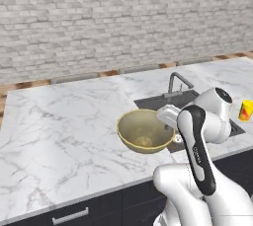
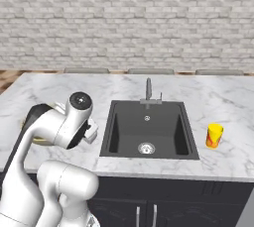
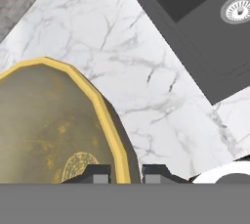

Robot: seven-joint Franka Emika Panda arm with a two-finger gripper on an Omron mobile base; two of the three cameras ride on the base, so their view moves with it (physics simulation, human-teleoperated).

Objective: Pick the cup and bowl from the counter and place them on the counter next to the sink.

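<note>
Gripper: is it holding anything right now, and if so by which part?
The gripper holds the bowl by its rim, on the side toward the sink, one finger inside the wall and one outside.

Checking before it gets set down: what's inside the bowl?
The bowl holds no objects: only its olive-beige inside with a round pattern at the bottom. The gripper straddles its rim, one finger inside, covering a small patch there.

Tan-gold bowl (image 1: 143,131) with olive-beige inside; yellow cup (image 2: 214,136) with red-orange swirls; white, grey-veined marble bench (image 1: 64,121); dark grey sink (image 2: 146,129); pale grey brick wall (image 2: 127,18).
</note>
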